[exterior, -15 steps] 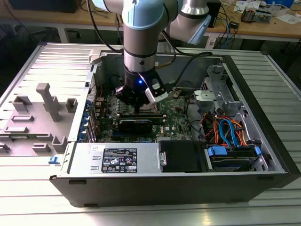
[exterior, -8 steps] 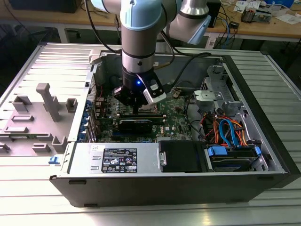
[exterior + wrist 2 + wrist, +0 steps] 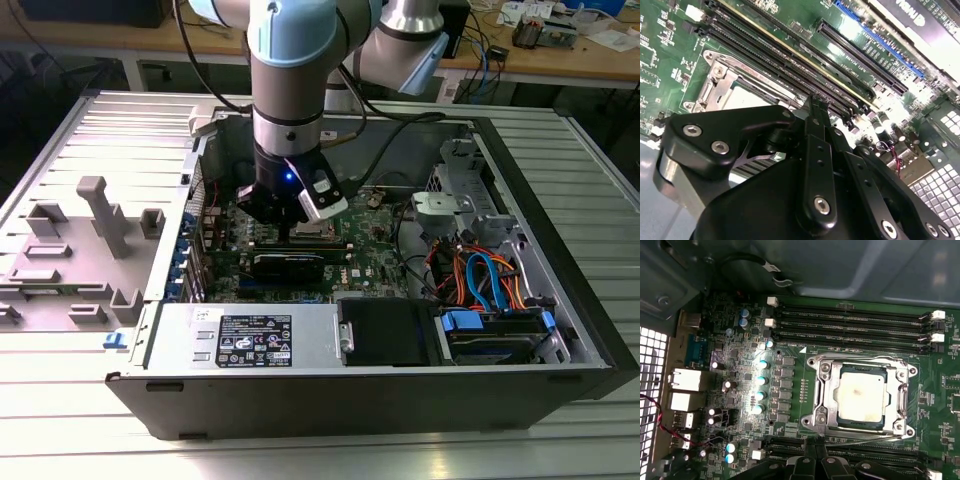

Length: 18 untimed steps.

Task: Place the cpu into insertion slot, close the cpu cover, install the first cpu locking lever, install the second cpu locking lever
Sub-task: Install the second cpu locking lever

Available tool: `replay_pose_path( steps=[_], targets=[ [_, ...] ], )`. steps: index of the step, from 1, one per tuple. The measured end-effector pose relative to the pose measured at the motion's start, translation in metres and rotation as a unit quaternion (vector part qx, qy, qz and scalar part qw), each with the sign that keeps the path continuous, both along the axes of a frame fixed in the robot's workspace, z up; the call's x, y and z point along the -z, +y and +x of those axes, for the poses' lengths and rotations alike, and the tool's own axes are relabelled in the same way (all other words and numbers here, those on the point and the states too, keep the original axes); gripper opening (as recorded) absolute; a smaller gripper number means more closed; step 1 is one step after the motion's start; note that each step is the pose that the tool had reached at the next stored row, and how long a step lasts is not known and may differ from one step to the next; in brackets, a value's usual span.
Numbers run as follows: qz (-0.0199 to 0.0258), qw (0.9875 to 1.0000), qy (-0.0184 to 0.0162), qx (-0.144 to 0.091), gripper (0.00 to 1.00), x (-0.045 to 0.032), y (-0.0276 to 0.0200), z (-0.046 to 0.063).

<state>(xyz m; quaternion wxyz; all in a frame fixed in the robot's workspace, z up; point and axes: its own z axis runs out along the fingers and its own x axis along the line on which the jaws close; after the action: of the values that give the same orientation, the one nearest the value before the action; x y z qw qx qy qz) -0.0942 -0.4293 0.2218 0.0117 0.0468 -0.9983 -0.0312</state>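
- You are looking at the cpu (image 3: 861,397) sitting flat in the slot (image 3: 826,390) on the green board (image 3: 790,415); its pale silver top is showing a faint stain near the middle.
- The cover (image 3: 898,399) is lying closed over the slot, framing the cpu through its square window, with thin wire levers running along two of the slot's edges.
- In the first wrist view you are getting the whole slot, with long black memory slots (image 3: 850,320) running on either side of it.
- In the second wrist view the slot (image 3: 715,82) is showing just one end beyond the black gripper (image 3: 812,107), whose fingers are pressed together on nothing.
- In the exterior view the gripper (image 3: 290,222) is hanging low inside the open case (image 3: 400,400), just above the board.
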Motion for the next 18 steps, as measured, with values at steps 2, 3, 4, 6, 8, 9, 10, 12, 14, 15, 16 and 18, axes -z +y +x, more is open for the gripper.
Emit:
replay_pose_path(
  steps=[2,3,4,6,8,9,10,12,14,15,16,18],
  targets=[
    [0.0037,1.0000,0.0000,0.000,0.11,0.0033,-0.0002,0.000],
    [0.0042,1.0000,0.0000,0.000,0.11,0.0048,-0.0002,0.000],
    [0.0042,1.0000,0.0000,0.000,0.11,0.0060,-0.0002,0.000],
    [0.0041,1.0000,0.0001,0.000,0.11,0.0093,-0.0003,0.000],
    [0.0058,1.0000,0.0002,0.000,0.11,0.0102,-0.0003,-0.002],
    [0.0071,1.0000,0.0001,0.000,0.11,0.0103,-0.0003,-0.003],
    [0.0077,1.0000,0.0001,0.000,0.11,0.0111,-0.0002,-0.003],
    [0.0104,0.9999,0.0002,0.000,0.11,0.0127,-0.0003,-0.004],
    [0.0131,0.9999,0.0001,0.000,0.11,0.0130,-0.0003,-0.004],
    [0.0139,0.9999,0.0001,0.000,0.11,0.0132,-0.0002,-0.004],
    [0.0148,0.9999,0.0001,0.000,0.11,0.0135,-0.0002,-0.004],
    [0.0165,0.9999,0.0002,0.000,0.11,0.0140,-0.0003,-0.004]
  ],
)
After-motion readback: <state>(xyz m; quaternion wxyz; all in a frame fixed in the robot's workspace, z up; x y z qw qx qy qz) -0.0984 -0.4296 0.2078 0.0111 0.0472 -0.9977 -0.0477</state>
